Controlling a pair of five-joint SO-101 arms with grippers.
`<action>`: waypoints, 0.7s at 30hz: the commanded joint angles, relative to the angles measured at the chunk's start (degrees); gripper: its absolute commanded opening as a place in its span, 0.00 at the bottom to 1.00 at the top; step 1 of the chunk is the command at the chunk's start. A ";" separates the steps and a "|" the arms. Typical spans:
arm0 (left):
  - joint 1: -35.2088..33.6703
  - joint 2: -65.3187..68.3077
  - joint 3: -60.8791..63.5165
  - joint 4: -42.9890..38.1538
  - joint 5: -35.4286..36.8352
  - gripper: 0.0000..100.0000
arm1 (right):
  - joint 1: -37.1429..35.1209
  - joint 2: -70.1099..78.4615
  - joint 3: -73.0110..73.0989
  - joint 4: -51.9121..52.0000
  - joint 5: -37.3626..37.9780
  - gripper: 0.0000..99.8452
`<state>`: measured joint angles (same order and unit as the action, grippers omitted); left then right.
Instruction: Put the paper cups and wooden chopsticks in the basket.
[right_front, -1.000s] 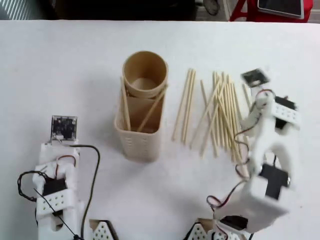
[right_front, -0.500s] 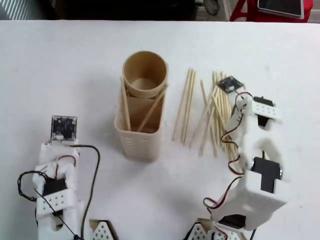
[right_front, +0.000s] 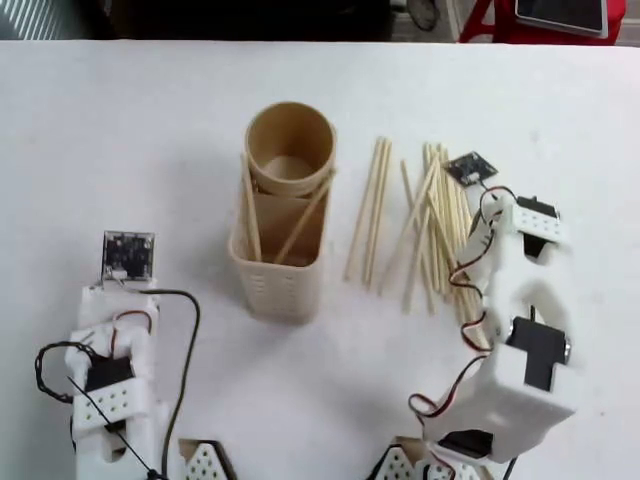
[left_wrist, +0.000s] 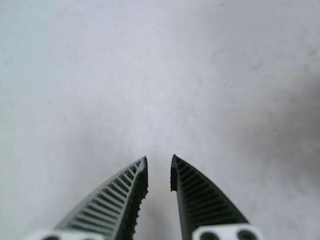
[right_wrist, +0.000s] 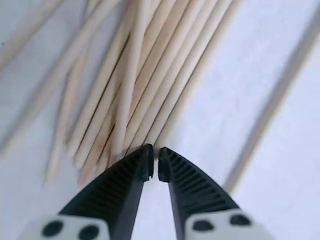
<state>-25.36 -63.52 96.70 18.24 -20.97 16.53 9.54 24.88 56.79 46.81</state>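
while the right gripper (right_wrist: 155, 162), all but closed on nothing, sits at the near ends of the loose chopsticks (right_front: 430, 225) right of centre, the basket (right_front: 285, 285) at centre already holds a paper cup (right_front: 290, 140) and two sticks; most chopsticks are left to move. the left gripper (left_wrist: 159, 165) hangs slightly parted, empty.

High view: the right arm (right_front: 500, 400) covers the near ends of several chopsticks (right_front: 440, 210). The basket (right_front: 280, 285) wall hides the lower parts of the cups (right_front: 290, 140); how many are nested, can't tell. The left arm (right_front: 110, 390) is cut by the bottom edge. Right wrist view: chopsticks run off frame, blurred farther out. Bases cut off on left tool (left_wrist: 159, 167) and right tool (right_wrist: 155, 162).
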 joint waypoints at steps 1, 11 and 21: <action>-0.48 -0.92 -0.09 0.09 -0.70 0.10 | 2.59 -8.75 0.00 -0.40 -3.60 0.02; -0.48 -0.92 -0.09 0.09 -0.70 0.10 | -0.92 -46.90 10.37 2.07 -12.57 0.02; -0.48 -0.92 -0.09 0.09 -0.70 0.10 | -16.31 -71.43 12.92 8.84 -19.52 0.02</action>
<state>-25.36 -63.52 96.70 18.24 -20.97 3.96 -56.48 38.07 64.88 28.79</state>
